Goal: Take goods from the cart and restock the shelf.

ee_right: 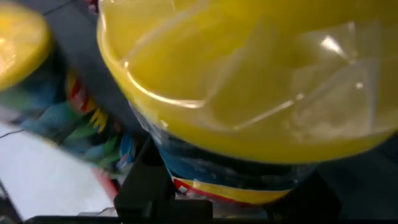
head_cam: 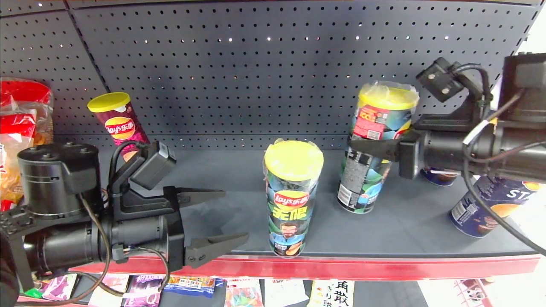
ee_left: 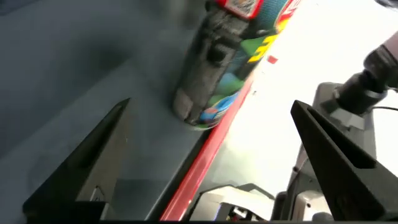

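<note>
Head view takes in the shelf [head_cam: 384, 238], a dark deck with a red front lip, where the goods belong. On it the right gripper [head_cam: 362, 147] is clamped round the upper half of a tall green crisp tube [head_cam: 358, 187], which leans slightly. Gripping high probably leaves the base free to settle on the deck, but I cannot tell whether it touches. A second tube [head_cam: 292, 196] stands upright just beyond the tips of the left gripper [head_cam: 235, 215], whose jaws gape wide with nothing between them. Left wrist view adds that this tube sits right at the red lip, ahead of the open jaws. Right wrist view shows clear film stretched over the held tube's yellow lid [ee_right: 249, 81], with a jaw on either side beneath it.
</note>
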### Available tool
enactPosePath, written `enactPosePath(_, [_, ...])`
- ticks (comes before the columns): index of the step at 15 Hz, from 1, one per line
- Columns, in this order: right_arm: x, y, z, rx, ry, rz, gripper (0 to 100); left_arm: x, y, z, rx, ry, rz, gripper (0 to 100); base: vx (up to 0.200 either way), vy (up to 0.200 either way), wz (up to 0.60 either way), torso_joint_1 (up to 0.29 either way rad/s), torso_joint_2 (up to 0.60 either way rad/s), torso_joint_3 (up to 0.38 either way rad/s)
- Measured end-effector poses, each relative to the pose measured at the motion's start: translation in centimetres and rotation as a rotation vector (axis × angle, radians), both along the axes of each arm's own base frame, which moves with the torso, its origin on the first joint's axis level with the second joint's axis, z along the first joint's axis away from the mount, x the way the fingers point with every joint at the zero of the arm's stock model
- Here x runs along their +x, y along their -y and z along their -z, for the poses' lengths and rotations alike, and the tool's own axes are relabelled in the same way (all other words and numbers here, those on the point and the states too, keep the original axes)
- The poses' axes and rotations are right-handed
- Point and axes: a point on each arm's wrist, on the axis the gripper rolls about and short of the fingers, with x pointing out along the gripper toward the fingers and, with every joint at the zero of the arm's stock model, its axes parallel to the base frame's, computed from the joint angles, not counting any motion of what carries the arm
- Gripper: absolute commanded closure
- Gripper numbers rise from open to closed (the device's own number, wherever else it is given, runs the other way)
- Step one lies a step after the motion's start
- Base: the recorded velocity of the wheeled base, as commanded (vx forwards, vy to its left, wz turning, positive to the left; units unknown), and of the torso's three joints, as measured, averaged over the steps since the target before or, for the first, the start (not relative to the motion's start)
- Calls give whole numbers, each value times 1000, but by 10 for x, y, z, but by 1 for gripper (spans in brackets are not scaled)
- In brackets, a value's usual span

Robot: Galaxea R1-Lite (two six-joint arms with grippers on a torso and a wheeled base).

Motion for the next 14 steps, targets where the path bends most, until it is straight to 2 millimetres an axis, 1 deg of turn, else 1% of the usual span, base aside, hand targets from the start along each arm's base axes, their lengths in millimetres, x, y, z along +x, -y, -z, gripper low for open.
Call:
enactPosePath(1, [13,-8,2,8,11,-8,100,-1,-6,0,2,5,-26,0,0,0,0,0,0,0])
enactPosePath(4, [42,-25,11,10,5,-25,100,-3,-18,-1,19,21,-133,0,0,0,0,0,0,0])
enactPosePath(7, [65,-39,16,17,2,-59,100,-7,-23,0,25,24,-170,0,0,0,0,0,0,0])
enactPosePath(10, [81,-50,18,21,8,-70,100,-8,-26,-2,14,28,-158,0,0,0,0,0,0,0])
enactPosePath(14, [88,-60,27,14,-10,-85,100,-8,-27,-3,12,31,-160,0,0,0,0,0,0,0])
